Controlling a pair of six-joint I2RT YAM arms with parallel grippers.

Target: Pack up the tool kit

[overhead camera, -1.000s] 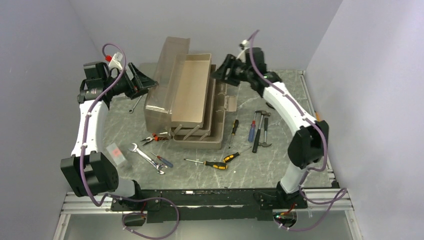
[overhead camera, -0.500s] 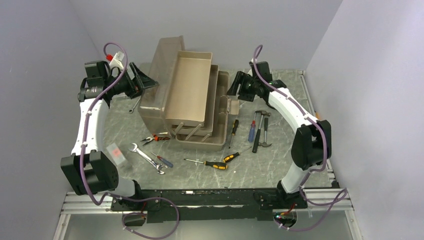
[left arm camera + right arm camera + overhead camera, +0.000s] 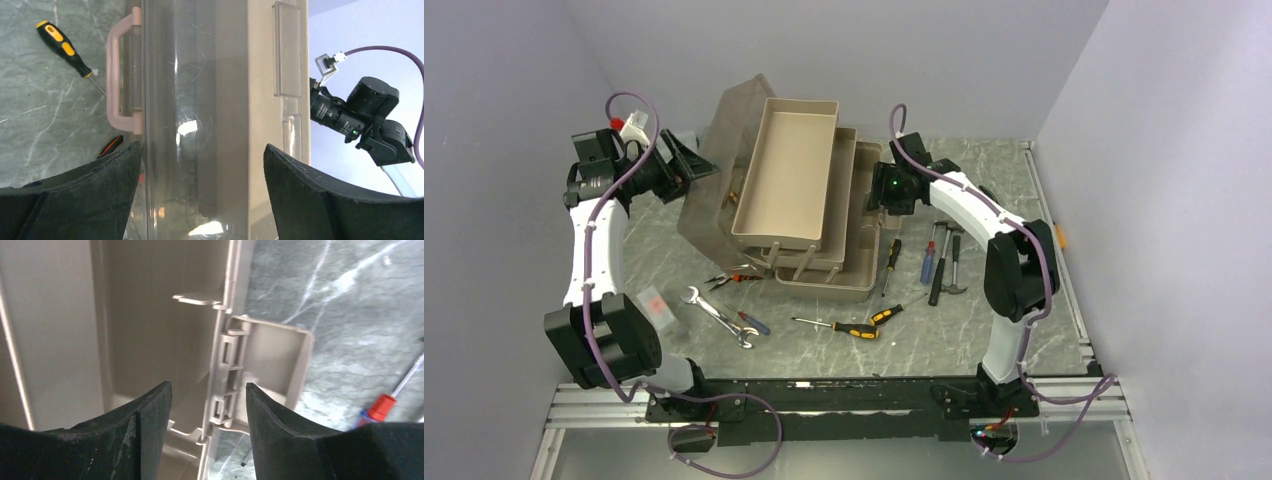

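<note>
At the left edge of the table (image 3: 1024, 330), the left gripper (image 3: 692, 163) has its jaws spread wide across the smoky lid (image 3: 707, 200), beside the pink handle (image 3: 114, 80). Whether they touch it cannot be told. The toolbox (image 3: 864, 255) sits mid-table toward the far edge, its trays (image 3: 789, 170) fanned out. At its right side the right gripper (image 3: 881, 190) hangs half open over the latch (image 3: 270, 365), gripping nothing. Screwdrivers (image 3: 849, 328) and hammers (image 3: 939, 270) lie nearer the near edge.
</note>
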